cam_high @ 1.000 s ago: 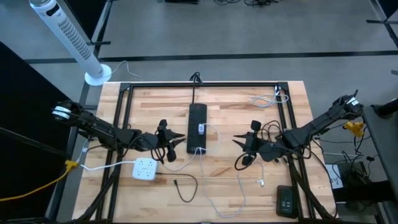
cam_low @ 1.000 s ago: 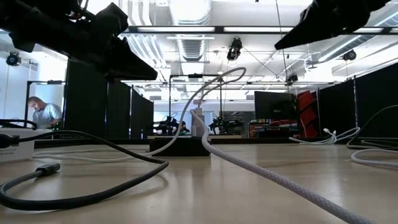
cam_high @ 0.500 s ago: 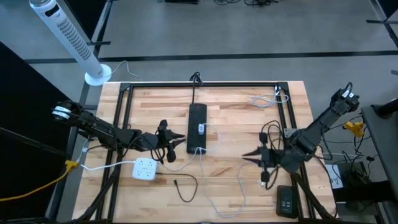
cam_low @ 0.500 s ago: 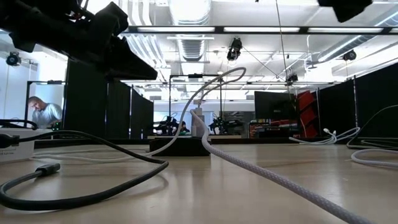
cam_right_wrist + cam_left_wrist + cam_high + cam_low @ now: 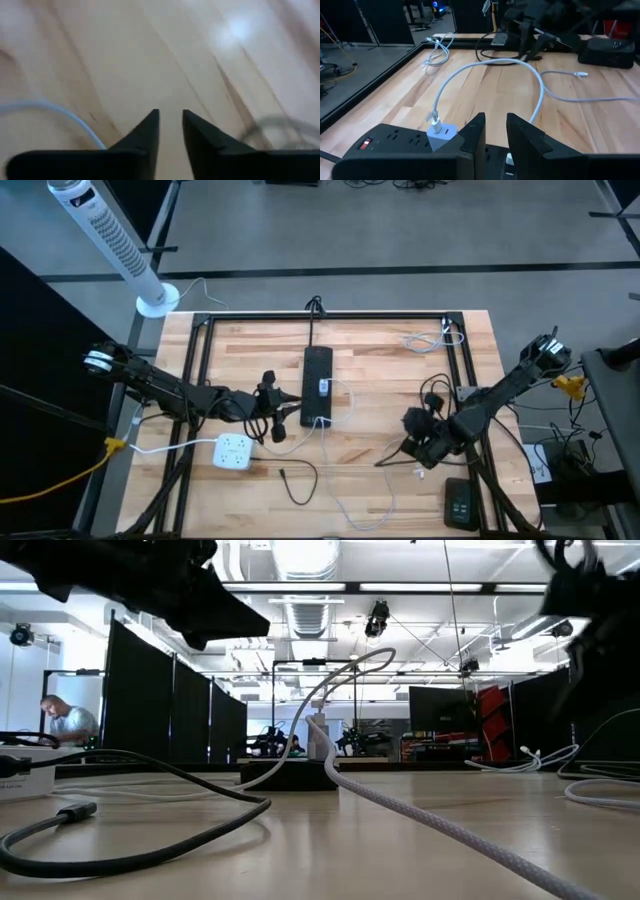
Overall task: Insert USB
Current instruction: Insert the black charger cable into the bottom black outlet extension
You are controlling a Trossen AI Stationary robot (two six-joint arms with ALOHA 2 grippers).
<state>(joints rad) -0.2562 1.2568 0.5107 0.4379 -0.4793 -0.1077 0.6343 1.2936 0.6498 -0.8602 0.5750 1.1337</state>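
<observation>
White tower fan (image 5: 105,242) stands on the floor off the far left corner of the light wooden table (image 5: 380,360). Left hand (image 5: 285,420) hovers just left of the near end of the long black power strip (image 5: 317,385), fingers (image 5: 474,137) a narrow slit apart, nothing between them. White square power adapter (image 5: 233,451) lies near it, toward the front edge, with a thin black cable (image 5: 297,478) curling beside. On the strip sits a small white USB charger (image 5: 441,136); a white USB cable (image 5: 530,85) is plugged in there and arcs off across the table. Loose white cable plug end (image 5: 420,472) lies on the wood right of centre. Right hand (image 5: 407,419) is low over the table just beyond that plug end, tilted down, fingers (image 5: 148,131) slightly parted, holding nothing. Black flat box (image 5: 460,503) lies at the front right. White coiled cable (image 5: 428,340) rests near the far right corner.
</observation>
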